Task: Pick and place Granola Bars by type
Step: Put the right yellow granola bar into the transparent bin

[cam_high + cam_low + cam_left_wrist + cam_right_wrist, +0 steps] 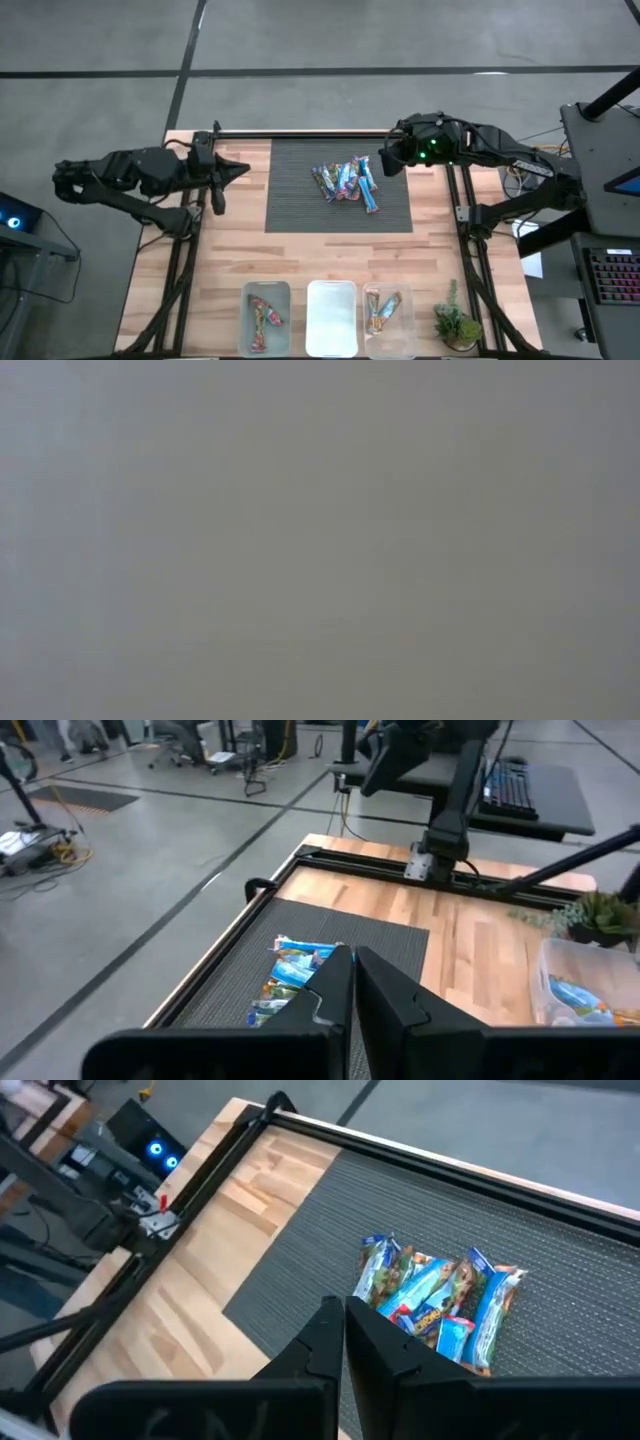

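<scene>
A heap of granola bars [347, 182] in blue and multicoloured wrappers lies on the dark ribbed mat [300, 205] at the table's far middle. The heap also shows in the left wrist view [293, 975] and the right wrist view [440, 1305]. My left gripper [238, 171] hovers shut at the mat's left edge, pointing toward the heap. My right gripper [384, 163] hovers shut just right of the heap, above it. Neither touches a bar. Two bars lie in the left clear bin and others [383, 310] lie in the right one.
Three clear bins stand in a row at the near edge: left [248, 300], middle [331, 318], right [405, 330]. A small potted plant [455, 322] stands right of them. The black frame rail [300, 133] runs along the far edge. The low view shows only flat grey.
</scene>
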{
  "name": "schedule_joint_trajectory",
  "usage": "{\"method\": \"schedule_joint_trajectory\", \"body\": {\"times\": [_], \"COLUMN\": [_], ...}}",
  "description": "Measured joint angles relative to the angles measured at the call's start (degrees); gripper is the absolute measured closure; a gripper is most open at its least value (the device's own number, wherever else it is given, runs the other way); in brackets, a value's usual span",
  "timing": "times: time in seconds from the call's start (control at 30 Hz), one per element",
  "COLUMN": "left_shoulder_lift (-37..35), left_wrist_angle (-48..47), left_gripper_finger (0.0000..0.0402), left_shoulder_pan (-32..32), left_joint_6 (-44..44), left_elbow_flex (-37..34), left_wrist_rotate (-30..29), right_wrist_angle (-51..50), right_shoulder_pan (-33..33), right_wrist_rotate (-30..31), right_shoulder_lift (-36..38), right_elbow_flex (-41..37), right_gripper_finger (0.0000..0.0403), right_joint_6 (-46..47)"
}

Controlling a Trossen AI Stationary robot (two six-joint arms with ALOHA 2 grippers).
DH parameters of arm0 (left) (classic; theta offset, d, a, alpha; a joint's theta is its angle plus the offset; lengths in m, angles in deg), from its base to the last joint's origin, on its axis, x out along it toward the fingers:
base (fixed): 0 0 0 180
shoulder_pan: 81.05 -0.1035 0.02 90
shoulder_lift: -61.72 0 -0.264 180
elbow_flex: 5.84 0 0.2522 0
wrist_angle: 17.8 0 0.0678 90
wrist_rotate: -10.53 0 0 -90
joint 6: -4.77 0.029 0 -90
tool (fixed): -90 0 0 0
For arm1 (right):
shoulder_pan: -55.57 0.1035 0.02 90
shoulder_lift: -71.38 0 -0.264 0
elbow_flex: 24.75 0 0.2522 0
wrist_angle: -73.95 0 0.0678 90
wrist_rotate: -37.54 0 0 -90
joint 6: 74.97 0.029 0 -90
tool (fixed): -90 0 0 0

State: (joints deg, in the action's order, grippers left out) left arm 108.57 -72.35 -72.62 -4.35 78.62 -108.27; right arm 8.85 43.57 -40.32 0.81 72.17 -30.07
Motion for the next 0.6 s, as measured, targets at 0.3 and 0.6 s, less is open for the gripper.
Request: {"method": "schedule_joint_trajectory", "body": {"times": [0.3, 0.6], "left_shoulder_lift": [0.75, 4.32], "left_wrist_angle": [0.91, 11.04], "left_gripper_finger": [0.0401, 0.0401], "left_shoulder_pan": [-7.82, -18.27], "left_joint_6": [0.24, 2.01], "left_elbow_flex": [-1.07, -4.66], "left_wrist_rotate": [10.91, 23.20], "right_wrist_angle": [1.43, 4.97], "right_shoulder_pan": [-4.45, -7.85], "right_wrist_rotate": [-1.84, -5.34], "right_shoulder_lift": [-4.49, -6.08], "right_elbow_flex": [0.00, 0.53], "right_gripper_finger": [0.0394, 0.0394], "right_joint_6": [-2.65, -9.43]}}
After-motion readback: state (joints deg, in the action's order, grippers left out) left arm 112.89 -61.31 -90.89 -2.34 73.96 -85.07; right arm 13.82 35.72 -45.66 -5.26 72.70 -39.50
